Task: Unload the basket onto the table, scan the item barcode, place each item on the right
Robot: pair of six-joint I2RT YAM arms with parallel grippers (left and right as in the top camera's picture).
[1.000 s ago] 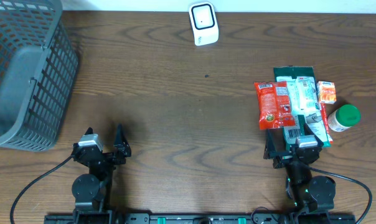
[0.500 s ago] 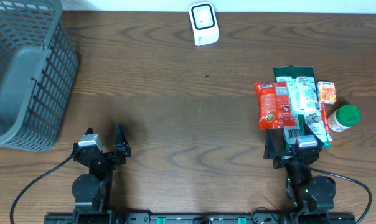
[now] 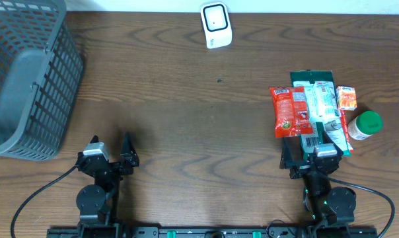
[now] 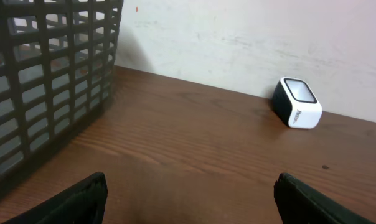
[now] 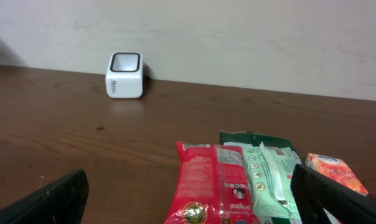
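A white barcode scanner [image 3: 216, 25] stands at the table's far edge, also visible as the scanner [image 4: 297, 103] and the scanner [image 5: 124, 74] in the wrist views. Items lie in a pile at the right: a red snack bag [image 3: 290, 111] [image 5: 214, 183], a pale green packet [image 3: 322, 106] [image 5: 267, 177] over a dark green pack [image 3: 312, 77], an orange carton [image 3: 346, 98] [image 5: 334, 170] and a green-capped bottle [image 3: 364, 125]. My right gripper [image 3: 310, 149] [image 5: 189, 198] stands open just in front of the pile. My left gripper [image 3: 110, 147] [image 4: 189, 198] is open over bare wood at the near left.
A grey mesh basket [image 3: 24, 79] [image 4: 45, 81] fills the far left corner. A pale wall rises behind the table's far edge. The brown wooden table [image 3: 186, 119] stretches between the basket and the item pile.
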